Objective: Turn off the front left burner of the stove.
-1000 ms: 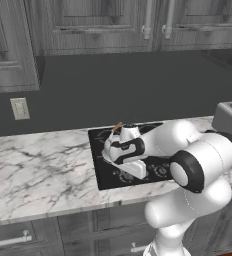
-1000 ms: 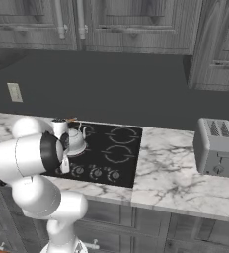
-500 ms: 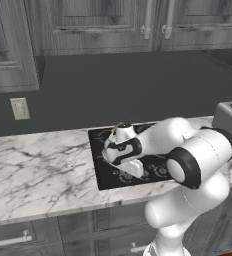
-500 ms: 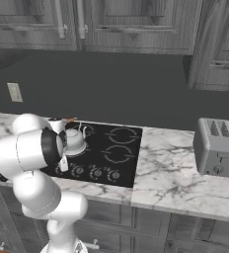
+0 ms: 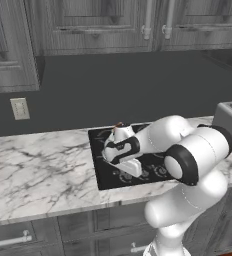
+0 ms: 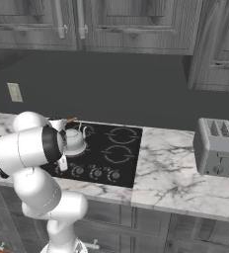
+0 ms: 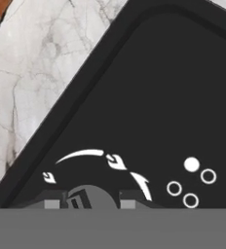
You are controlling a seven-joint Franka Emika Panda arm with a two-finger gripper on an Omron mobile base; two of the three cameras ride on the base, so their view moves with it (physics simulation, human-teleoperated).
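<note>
Arm folded low over the front left of the stove (image 6: 121, 160), gripper (image 7: 88, 203) right down on a knob (image 7: 89, 199).

The elbow sticks out toward the camera and the hand points down at the knob row. In the hand view the two finger tips sit either side of the knob, looks clamped on it. The front left burner I can't really make out; the kettle covers that spot. Kettle (image 6: 75, 141) sits on the front left, toaster (image 6: 215, 147) off right on the counter (image 6: 175, 183).
</note>
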